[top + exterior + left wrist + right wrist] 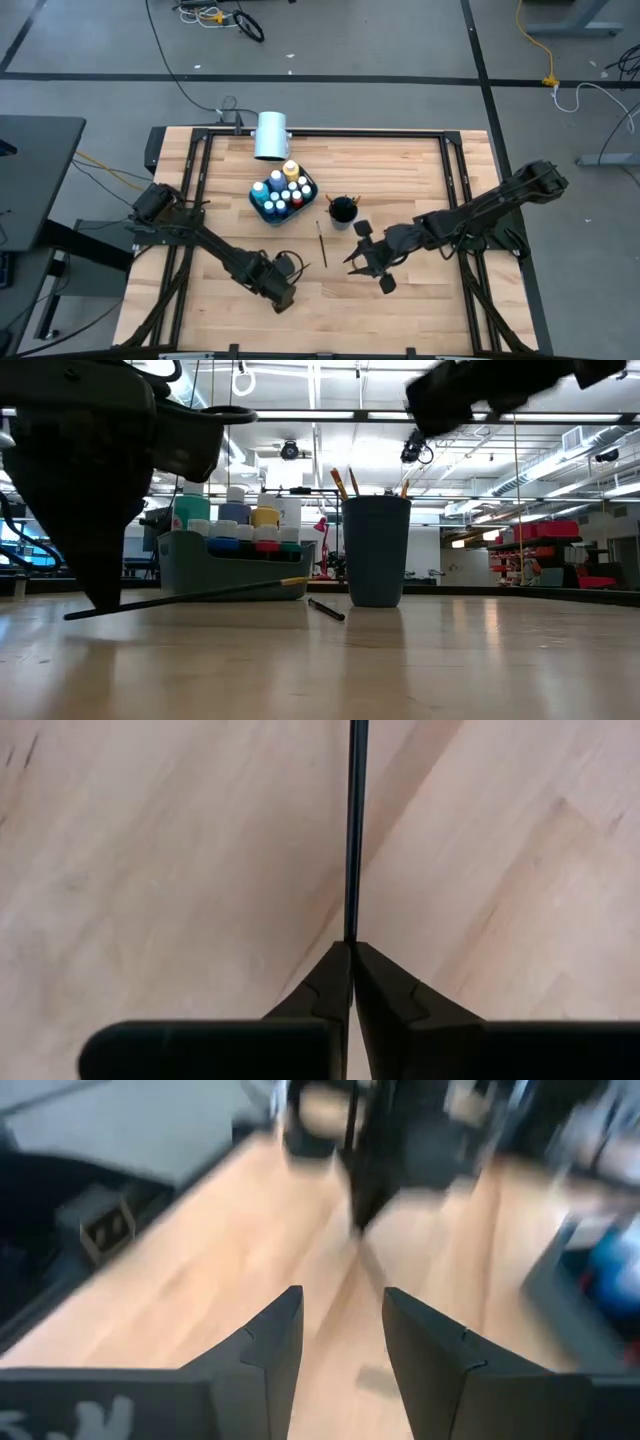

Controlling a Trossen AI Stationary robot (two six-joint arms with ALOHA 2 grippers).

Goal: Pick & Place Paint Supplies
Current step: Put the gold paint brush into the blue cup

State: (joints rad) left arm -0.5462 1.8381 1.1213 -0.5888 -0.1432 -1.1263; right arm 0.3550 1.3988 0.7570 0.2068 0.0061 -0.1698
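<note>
Left wrist view: thin dark paintbrush [353, 830] pinched by left gripper [351, 952].

No readable text, label, brand or number anywhere. Pale marks on right gripper [338, 1330] body, behind its fingers, too blurred and cropped to read.

Paintbrush [353, 830] is running off the left wrist frame's edge, tip unseen. Left tool [100, 600] is hiding its handle end. Right wrist background is blurring out.
</note>
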